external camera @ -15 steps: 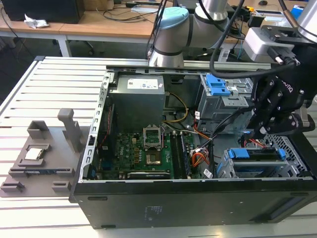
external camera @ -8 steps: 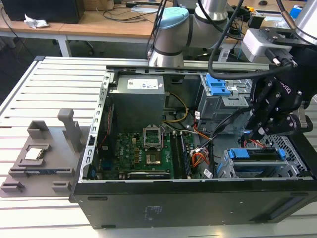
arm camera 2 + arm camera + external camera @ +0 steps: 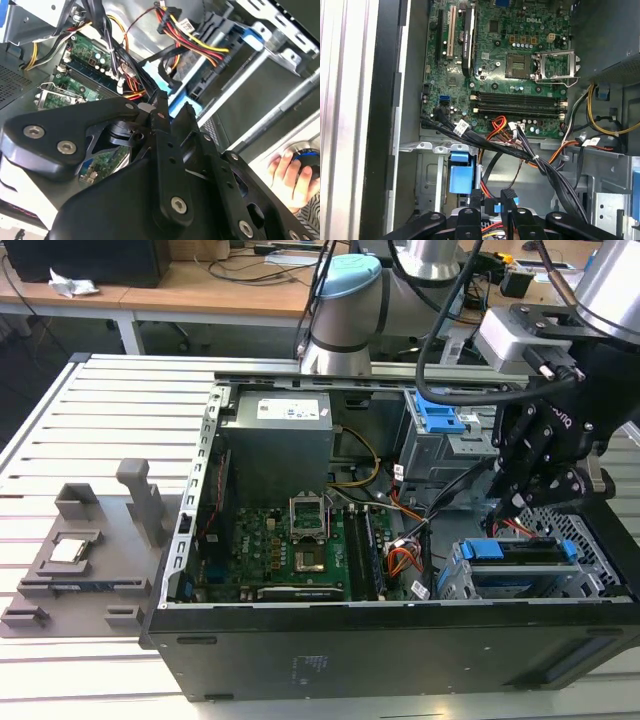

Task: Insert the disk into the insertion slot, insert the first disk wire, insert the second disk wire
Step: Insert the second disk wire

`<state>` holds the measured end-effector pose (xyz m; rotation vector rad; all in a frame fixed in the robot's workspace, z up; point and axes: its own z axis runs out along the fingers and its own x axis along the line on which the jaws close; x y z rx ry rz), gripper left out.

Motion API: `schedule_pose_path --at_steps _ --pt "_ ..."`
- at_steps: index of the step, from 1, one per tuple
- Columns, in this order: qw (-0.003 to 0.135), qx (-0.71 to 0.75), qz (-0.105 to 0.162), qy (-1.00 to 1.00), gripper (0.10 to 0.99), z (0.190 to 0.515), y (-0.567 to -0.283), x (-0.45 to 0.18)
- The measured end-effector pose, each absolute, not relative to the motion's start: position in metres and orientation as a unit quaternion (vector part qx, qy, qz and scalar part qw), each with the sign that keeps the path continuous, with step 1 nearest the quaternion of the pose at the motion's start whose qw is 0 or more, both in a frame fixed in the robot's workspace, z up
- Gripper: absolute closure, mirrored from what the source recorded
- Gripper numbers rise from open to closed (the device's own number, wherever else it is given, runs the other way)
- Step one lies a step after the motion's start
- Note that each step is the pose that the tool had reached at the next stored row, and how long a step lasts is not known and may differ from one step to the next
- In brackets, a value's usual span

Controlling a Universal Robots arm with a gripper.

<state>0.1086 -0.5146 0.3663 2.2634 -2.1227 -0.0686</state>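
Your claw (image 3: pixel 512 502) hangs inside the open computer case (image 3: pixel 350 660), just above the disk (image 3: pixel 520 552); it is part open and holds nothing. The disk, in its blue carrier, sits in the insertion slot (image 3: pixel 452 580) at the exterior view's right; loose red and orange wires (image 3: pixel 403 560) lie just beside the slot, toward the motherboard (image 3: pixel 300 540); the case stands on the slatted desk (image 3: pixel 100 410).
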Motion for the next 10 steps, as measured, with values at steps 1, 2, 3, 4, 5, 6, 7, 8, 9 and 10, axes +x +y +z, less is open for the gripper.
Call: schedule_pose_path --at_steps 1,2,3,4,5,6,7,8,9,10 --pt "0.020 0.731 -0.021 -0.682 0.784 0.365 -0.513 0.109" --pt "0.021 0.733 -0.020 -0.680 0.784 0.364 -0.511 0.109" --pt "0.022 0.734 -0.019 -0.678 0.784 0.363 -0.509 0.109" --pt "0.024 0.736 -0.017 -0.676 0.784 0.362 -0.508 0.109" --pt "0.027 0.738 -0.015 -0.674 0.784 0.360 -0.505 0.109" --pt "0.032 0.741 -0.010 -0.670 0.784 0.359 -0.502 0.109" --pt "0.037 0.744 -0.006 -0.667 0.784 0.358 -0.500 0.109" --pt "0.042 0.747 -0.001 -0.663 0.784 0.357 -0.499 0.109" --pt "0.048 0.750 0.005 -0.660 0.784 0.356 -0.498 0.109" --pt "0.051 0.751 0.008 -0.659 0.784 0.356 -0.496 0.109"
